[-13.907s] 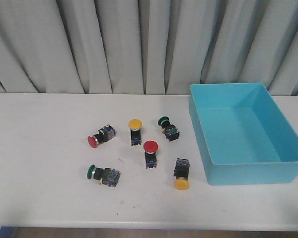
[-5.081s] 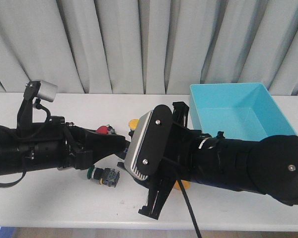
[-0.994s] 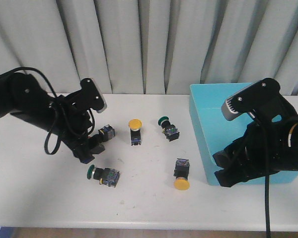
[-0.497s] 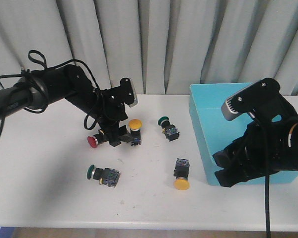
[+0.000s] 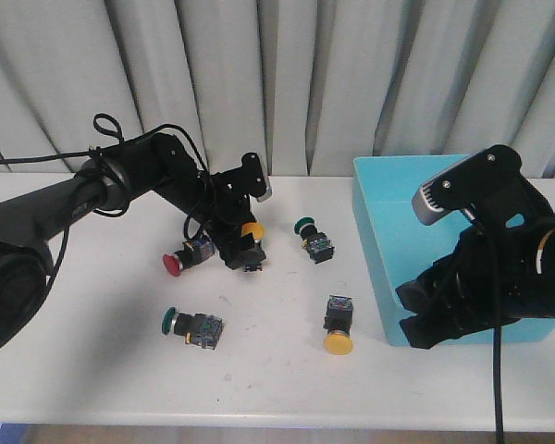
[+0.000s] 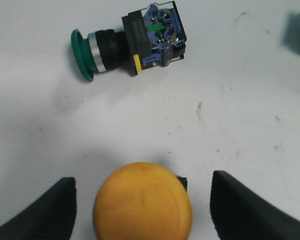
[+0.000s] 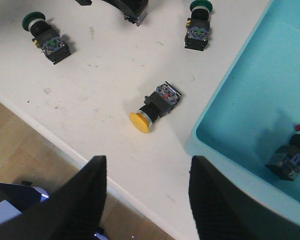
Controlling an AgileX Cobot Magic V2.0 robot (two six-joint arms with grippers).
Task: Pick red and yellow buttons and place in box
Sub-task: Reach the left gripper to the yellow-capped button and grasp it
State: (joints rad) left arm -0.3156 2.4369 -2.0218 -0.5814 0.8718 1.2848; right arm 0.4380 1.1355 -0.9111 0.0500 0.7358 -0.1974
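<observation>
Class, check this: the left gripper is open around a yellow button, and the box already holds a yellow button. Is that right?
Not quite. The button in the box is red, not yellow, as the right wrist view shows. The left gripper is indeed open around a yellow button.

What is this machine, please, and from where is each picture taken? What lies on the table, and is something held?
It is a robot with two black arms, each ending in a gripper. One camera looks forward over the white table; two more sit on the wrists. The left gripper is open around an upright yellow button, not yet squeezing it. The right gripper is open and empty by the blue box, which already holds one red button. On the table also lie another red button, a second yellow one and two green ones.
</observation>
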